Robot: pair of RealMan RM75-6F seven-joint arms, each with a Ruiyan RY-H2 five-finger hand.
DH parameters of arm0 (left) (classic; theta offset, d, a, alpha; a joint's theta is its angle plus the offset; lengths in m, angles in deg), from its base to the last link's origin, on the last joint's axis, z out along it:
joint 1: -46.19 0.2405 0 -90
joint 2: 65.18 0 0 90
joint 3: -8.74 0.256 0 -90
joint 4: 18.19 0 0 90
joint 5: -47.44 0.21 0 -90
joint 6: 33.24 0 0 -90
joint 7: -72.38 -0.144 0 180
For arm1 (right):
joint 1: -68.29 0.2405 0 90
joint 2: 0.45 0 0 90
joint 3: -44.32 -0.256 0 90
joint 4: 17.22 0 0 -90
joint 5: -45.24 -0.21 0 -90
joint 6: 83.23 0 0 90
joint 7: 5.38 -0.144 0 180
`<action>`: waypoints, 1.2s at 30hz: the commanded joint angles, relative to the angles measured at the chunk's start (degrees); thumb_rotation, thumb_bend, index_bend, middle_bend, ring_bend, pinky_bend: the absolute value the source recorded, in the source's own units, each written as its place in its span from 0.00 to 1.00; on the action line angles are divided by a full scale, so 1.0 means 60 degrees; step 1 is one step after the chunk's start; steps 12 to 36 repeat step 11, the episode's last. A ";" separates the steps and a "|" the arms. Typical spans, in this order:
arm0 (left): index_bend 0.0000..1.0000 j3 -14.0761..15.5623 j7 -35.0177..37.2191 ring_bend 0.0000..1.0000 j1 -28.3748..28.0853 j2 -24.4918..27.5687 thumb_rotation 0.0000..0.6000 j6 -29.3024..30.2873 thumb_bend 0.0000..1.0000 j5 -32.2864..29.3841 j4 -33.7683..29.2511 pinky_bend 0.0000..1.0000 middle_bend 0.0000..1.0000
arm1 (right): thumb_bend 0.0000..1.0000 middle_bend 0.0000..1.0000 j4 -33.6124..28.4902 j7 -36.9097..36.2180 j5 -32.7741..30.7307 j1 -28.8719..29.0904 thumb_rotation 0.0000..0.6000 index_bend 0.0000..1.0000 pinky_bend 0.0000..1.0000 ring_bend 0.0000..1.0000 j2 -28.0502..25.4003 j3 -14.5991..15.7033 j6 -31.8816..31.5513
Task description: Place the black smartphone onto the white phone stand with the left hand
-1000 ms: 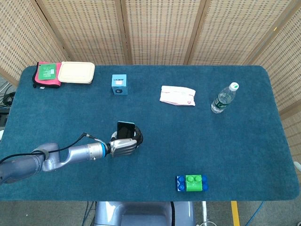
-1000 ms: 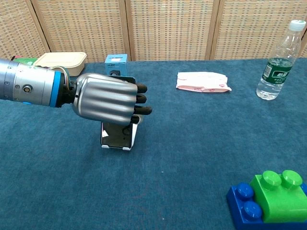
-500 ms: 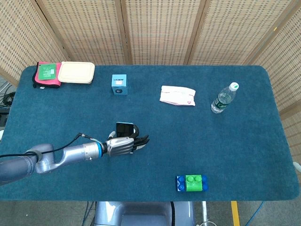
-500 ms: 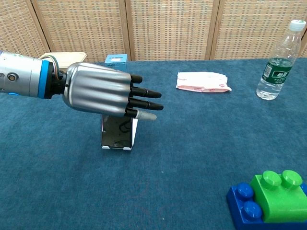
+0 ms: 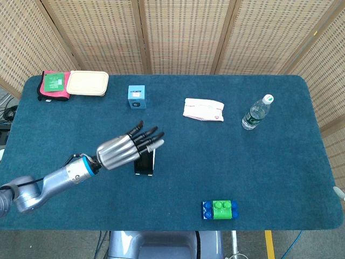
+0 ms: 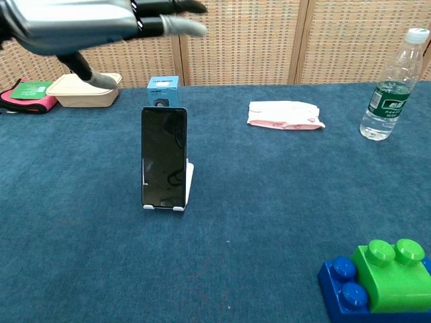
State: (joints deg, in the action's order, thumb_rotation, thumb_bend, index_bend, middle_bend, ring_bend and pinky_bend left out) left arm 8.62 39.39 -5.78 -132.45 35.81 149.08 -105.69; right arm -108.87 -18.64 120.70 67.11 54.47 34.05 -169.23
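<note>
The black smartphone stands upright on the white phone stand in the middle of the blue table; in the head view the smartphone shows partly under my hand. My left hand hovers well above the phone with its fingers spread and nothing in them. In the chest view the left hand fills the top left corner, clear of the phone. Only a fingertip of my right hand shows, at the right edge of the head view.
A small blue box stands behind the phone. A pink-white packet and a water bottle lie to the right. Toy bricks sit near the front edge. A beige lunch box and pink pouch occupy the far left corner.
My left hand opened, let go of the smartphone and rose up and back to the left. The phone stays standing on the stand.
</note>
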 commanded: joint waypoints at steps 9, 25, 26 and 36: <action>0.00 0.0000 0.3665 0.00 0.4585 0.0703 1.00 0.3080 0.00 -0.4353 -0.1899 0.05 0.00 | 0.00 0.00 -0.0136 0.0539 0.0425 0.0052 1.00 0.00 0.00 0.00 0.0118 0.0205 -0.0121; 0.00 0.0105 0.3779 0.00 0.4979 0.0901 1.00 0.3064 0.00 -0.4746 -0.2404 0.01 0.00 | 0.00 0.00 -0.0168 0.0721 0.0529 0.0064 1.00 0.00 0.00 0.00 0.0170 0.0246 -0.0181; 0.00 0.0105 0.3779 0.00 0.4979 0.0901 1.00 0.3064 0.00 -0.4746 -0.2404 0.01 0.00 | 0.00 0.00 -0.0168 0.0721 0.0529 0.0064 1.00 0.00 0.00 0.00 0.0170 0.0246 -0.0181; 0.00 0.0105 0.3779 0.00 0.4979 0.0901 1.00 0.3064 0.00 -0.4746 -0.2404 0.01 0.00 | 0.00 0.00 -0.0168 0.0721 0.0529 0.0064 1.00 0.00 0.00 0.00 0.0170 0.0246 -0.0181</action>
